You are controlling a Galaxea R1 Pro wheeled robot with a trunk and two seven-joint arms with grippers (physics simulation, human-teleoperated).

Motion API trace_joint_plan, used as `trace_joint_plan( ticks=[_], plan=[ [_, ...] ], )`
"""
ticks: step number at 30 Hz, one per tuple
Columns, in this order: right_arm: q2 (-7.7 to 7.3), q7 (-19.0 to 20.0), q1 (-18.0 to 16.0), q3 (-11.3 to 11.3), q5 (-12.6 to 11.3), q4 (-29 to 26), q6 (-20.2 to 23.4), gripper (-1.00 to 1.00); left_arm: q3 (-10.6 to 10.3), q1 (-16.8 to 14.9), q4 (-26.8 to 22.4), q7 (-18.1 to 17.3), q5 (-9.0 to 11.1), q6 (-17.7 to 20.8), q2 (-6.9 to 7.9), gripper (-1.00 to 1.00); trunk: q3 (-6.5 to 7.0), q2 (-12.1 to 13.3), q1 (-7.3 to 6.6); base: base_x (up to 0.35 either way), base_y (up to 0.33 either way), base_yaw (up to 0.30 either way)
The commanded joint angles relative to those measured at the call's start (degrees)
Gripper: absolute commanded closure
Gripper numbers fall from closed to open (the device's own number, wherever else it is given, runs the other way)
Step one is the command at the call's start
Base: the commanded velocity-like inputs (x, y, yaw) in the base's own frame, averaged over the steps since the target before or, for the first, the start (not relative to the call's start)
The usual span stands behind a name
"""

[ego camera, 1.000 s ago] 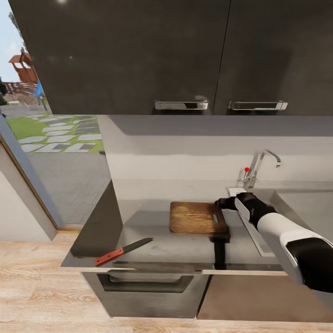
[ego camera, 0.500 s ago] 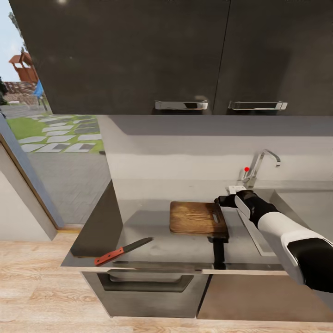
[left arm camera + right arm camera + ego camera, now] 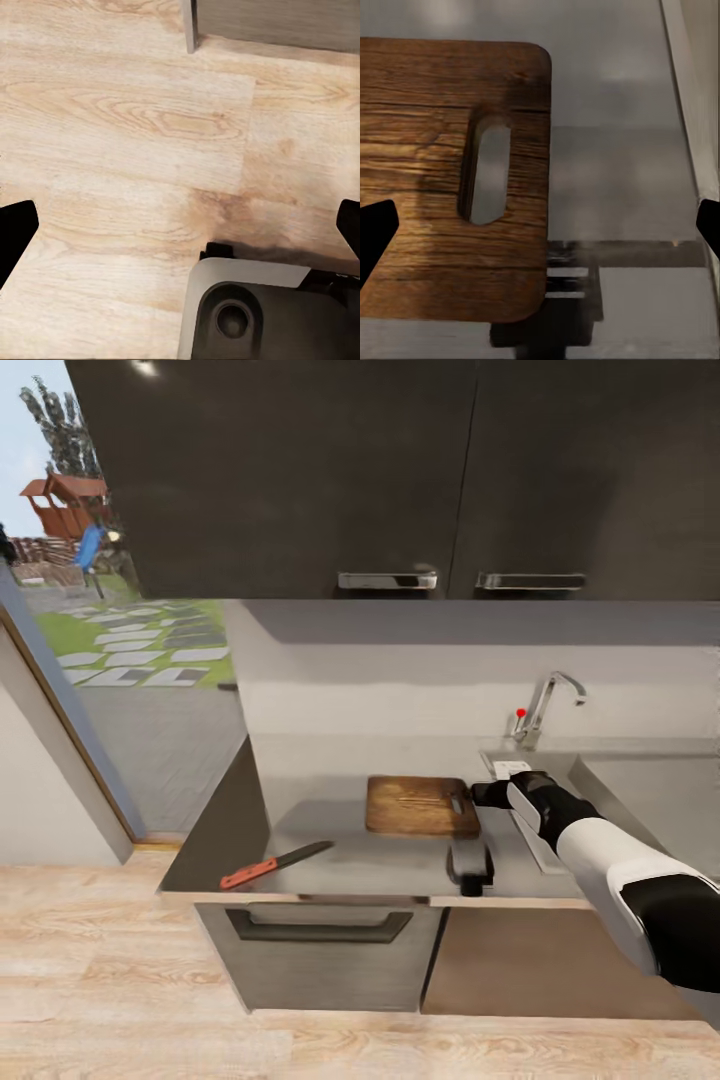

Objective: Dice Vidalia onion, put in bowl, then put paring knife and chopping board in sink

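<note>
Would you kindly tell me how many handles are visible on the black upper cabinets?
2. One handle sits at the bottom edge of the left door, above the chopping board; the other handle is on the right door, above the tap. More may lie outside the view.

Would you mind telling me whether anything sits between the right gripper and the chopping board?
Nothing visible does. The right gripper hovers at the slotted end of the chopping board, fingers spread, with bare countertop around. The paring knife lies well off toward the counter's other end.
</note>
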Motion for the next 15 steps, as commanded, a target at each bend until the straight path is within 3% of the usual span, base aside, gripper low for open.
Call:
trace_joint_plan(
  ticks=[1,15],
  plan=[
    [-0.04,0.0,0.0,0.5,-0.6,-0.1,0.3,-1.0,0.0,0.0,0.0,0.0,0.0,-0.1,-0.02,-1.0,-0.11,-0.1,0.0,-0.331,0.0,0.0],
    [0.09,0.1,0.0,0.4,-0.6,0.0,0.3,-1.0,0.0,0.0,0.3,0.0,0.0,-0.1,-0.02,-1.0,-0.11,-0.1,0.0,-0.337,0.0,0.0]
  ],
)
